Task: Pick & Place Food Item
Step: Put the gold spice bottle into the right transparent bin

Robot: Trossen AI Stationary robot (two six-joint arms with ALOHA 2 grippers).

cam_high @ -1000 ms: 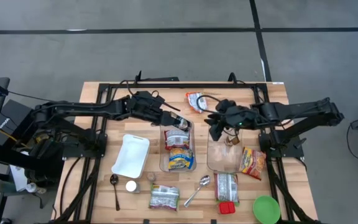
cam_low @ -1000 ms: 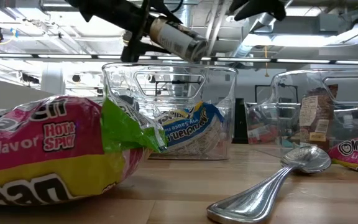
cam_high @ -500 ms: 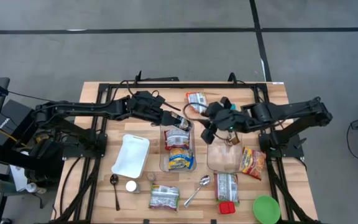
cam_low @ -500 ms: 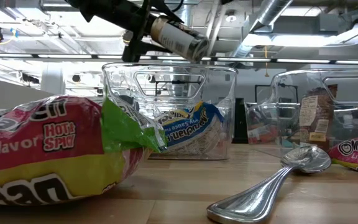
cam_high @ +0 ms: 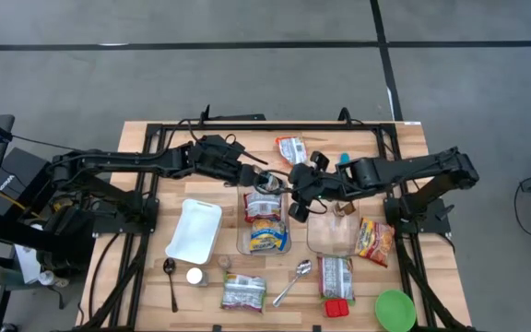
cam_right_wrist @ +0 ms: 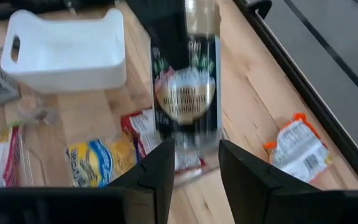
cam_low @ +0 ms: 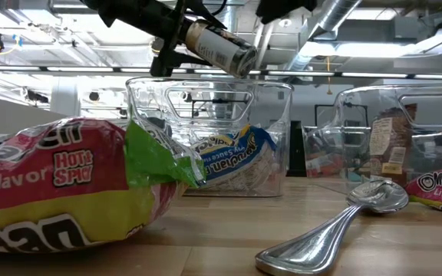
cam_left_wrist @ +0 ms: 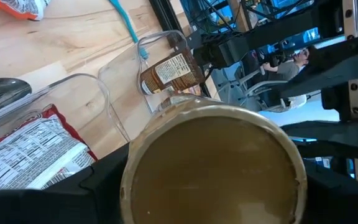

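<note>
Left pincer (cam_high: 250,175) grips cylindrical, glossy, perhaps glass jar (cam_low: 219,47) over clear bin (cam_low: 209,138).

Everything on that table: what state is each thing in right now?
Jar: tilted, held in the air by the left gripper.
Right gripper: jaws open, empty, beside the jar.
Left bin: holds noodle packets.
Right bin: holds a brown packet.

arms: matte black, slim jointed links | black cables looped at wrists | jaws: two flat dark fingers (cam_right_wrist: 160,171) each
</note>
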